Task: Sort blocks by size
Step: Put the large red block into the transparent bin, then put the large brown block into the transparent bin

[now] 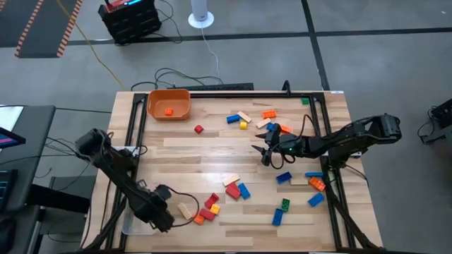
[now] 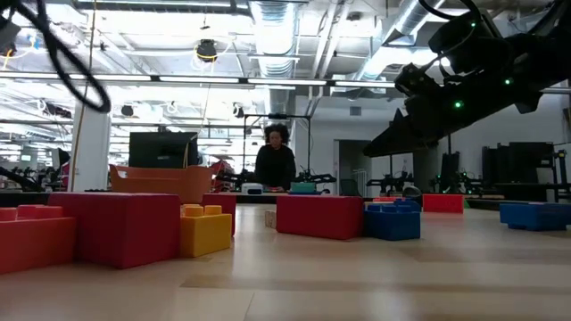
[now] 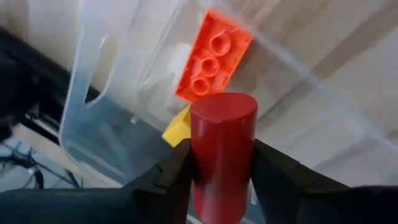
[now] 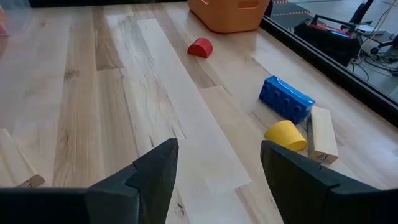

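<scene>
A: State the position of the piece in hand.

B: A red cylinder (image 3: 222,152) sits between my left fingers (image 3: 166,180), both pads closed against its sides. My left gripper (image 1: 161,215) hangs at the near left corner of the surface (image 1: 212,152), over the clear tub (image 3: 93,112). An orange brick (image 3: 213,56) and a yellow piece (image 3: 177,132) already lie in that tub, directly beneath the cylinder.

A: Procedure for the release?

B: My judgement: keep the cylinder inside the tub's rim, lower it close to the floor of the tub, then part the pads evenly so it falls straight. A round piece will probably roll, so a low drop is advisable. Landing on the orange brick could tip it outward.

A: The other arm?

B: My right gripper (image 1: 267,149) hovers over mid-surface with its fingers spread wide and nothing between them. Ahead of it lie a blue brick (image 4: 286,98), a yellow rounded piece (image 4: 286,135), a tan block (image 4: 323,132) and a small red piece (image 4: 200,47).

A: Obstructions?

B: A loose cluster of bricks (image 1: 212,204) lies just beside the left gripper. The orange bin (image 1: 168,103) stands at the far corner, well apart. A person (image 2: 276,165) is beyond the surface, clear of both arms.
</scene>
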